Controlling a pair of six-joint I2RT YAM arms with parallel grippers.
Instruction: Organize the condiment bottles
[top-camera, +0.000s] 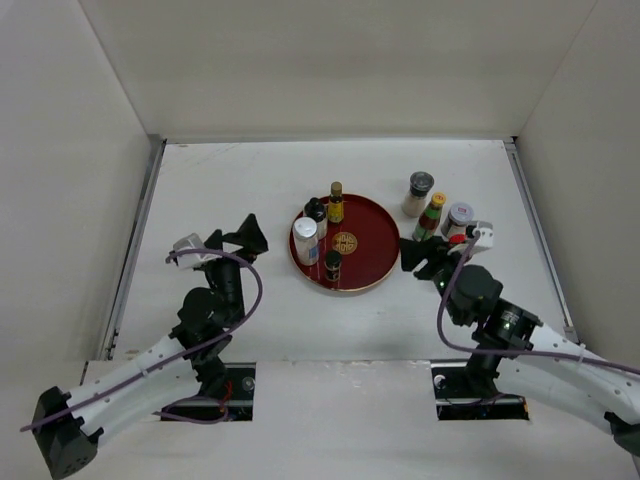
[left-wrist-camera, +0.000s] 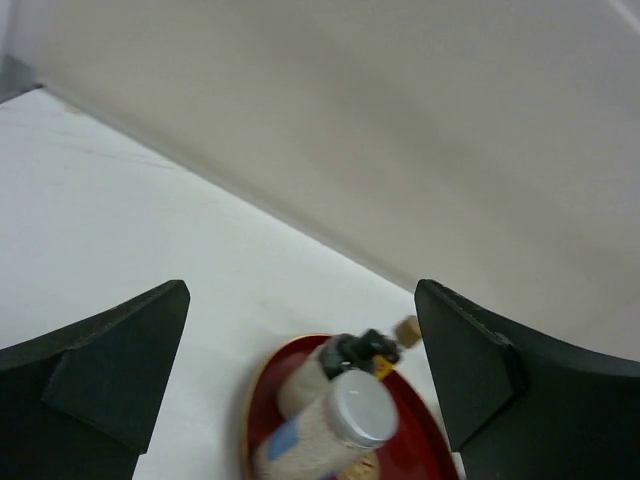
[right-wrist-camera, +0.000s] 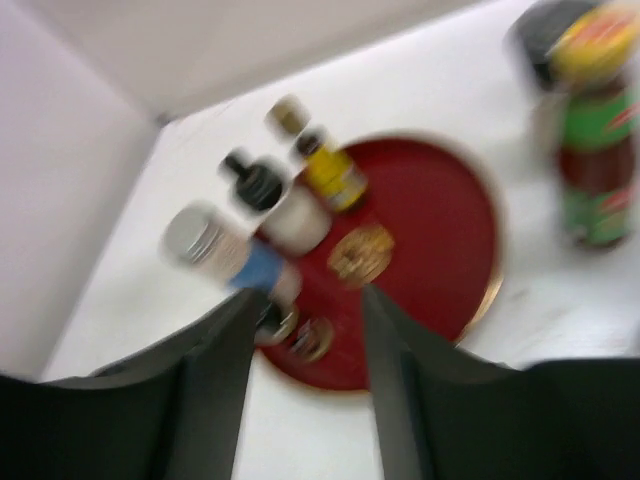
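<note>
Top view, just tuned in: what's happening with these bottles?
Sorting is partway. Four stand on the red tray: a silver-capped white bottle, a black-capped bottle, a yellow-labelled bottle and a small dark bottle. A dark-lidded jar, a green-labelled bottle and a grey-lidded jar stand on the table to its right. The left gripper and right gripper are open, holding nothing.
</note>
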